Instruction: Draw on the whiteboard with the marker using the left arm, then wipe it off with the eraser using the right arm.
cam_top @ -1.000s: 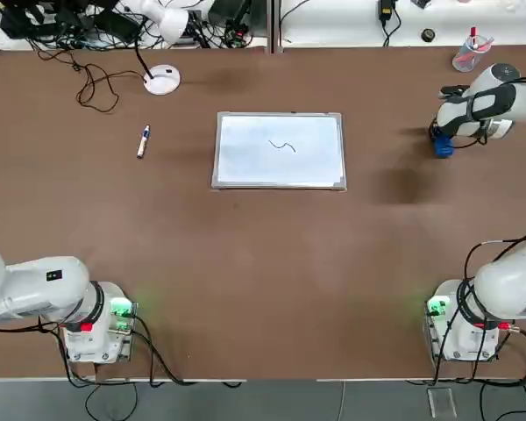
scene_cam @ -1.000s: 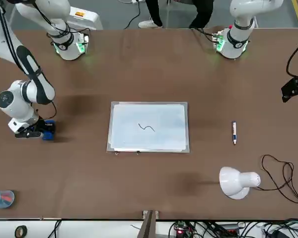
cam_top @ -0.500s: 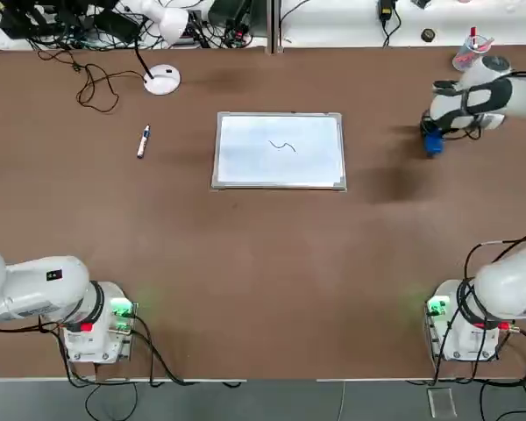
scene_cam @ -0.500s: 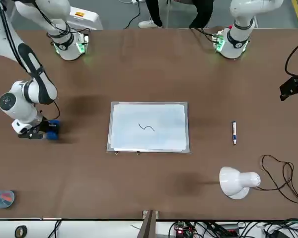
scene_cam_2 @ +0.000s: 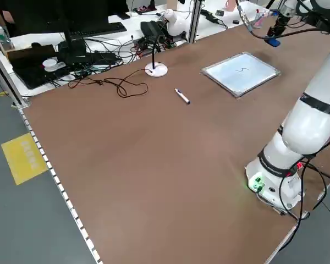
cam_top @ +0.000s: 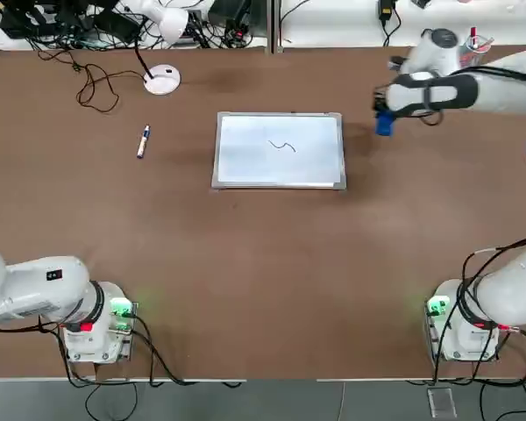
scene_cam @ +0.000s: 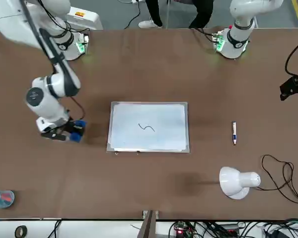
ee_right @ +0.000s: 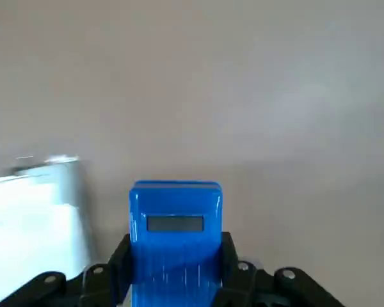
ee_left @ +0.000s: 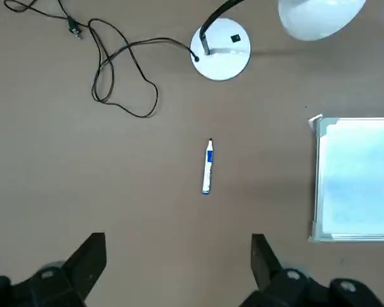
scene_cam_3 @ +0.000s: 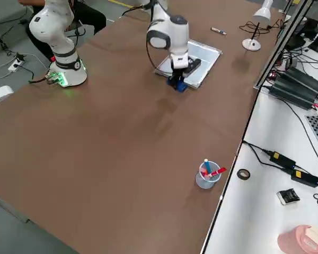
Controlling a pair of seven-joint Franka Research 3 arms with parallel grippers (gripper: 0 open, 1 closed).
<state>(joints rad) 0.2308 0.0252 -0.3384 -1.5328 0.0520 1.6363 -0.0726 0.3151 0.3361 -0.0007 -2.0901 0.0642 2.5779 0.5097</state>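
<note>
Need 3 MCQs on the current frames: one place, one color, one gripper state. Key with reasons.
1. Marker lies: A) on the whiteboard B) on the table C) in the cup
2. Eraser colour: A) red B) white C) blue
3. Left gripper: A) open, empty B) shut on the marker C) shut on the eraser

1 B: the marker lies on the bare table, apart from the whiteboard.
2 C: the eraser is blue between the right gripper's fingers.
3 A: the left gripper's fingers stand apart, nothing between.
</note>
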